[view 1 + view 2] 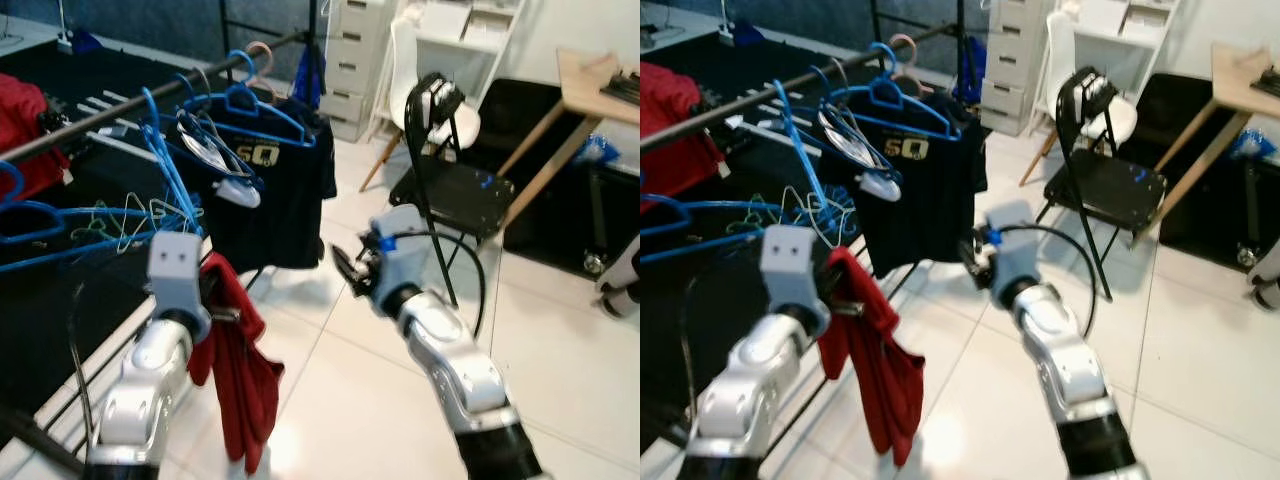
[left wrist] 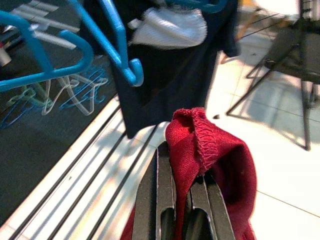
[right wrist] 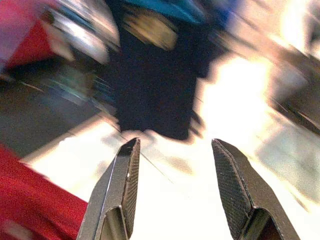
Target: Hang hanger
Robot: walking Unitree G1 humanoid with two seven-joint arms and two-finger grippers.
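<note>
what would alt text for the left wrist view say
The left gripper is shut on a red garment bunched over its black fingers. Beyond hang blue hangers and a dark shirt, above a white tiled floor.

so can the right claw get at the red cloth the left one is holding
Probably yes. The right claw is open and empty, level with the red cloth pinched in the left claw, and only bare floor lies between them. The dark shirt hangs behind that gap, not across it.
</note>
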